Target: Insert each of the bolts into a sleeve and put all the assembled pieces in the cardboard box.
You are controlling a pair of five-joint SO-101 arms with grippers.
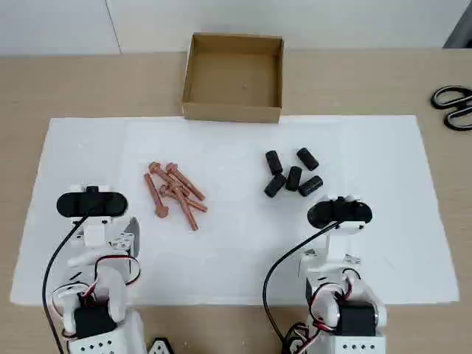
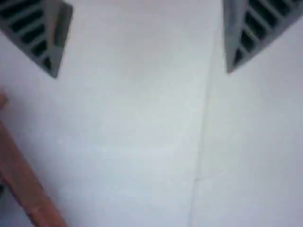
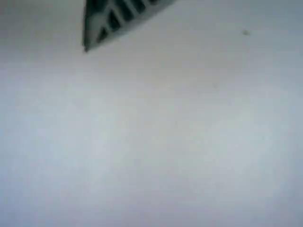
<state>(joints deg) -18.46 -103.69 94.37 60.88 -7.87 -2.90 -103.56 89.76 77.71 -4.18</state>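
Shows bare brown floor in the cardboard box (image 1: 232,110); bolts (image 1: 175,190) and sleeves (image 1: 293,177) heaped outside on paper (image 1: 236,251). Left gripper (image 2: 142,73) spread wide, holding nothing; cannot tell right gripper's (image 3: 118,19) opening.

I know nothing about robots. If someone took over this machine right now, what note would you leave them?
Left tool: open, empty, over the white sheet beside the bolts.
Right arm: near the sleeves, grip unclear.
Cardboard box: empty, beyond the sheet.
Done: nothing assembled.
To do: insert every bolt into a sleeve, then box all pieces.
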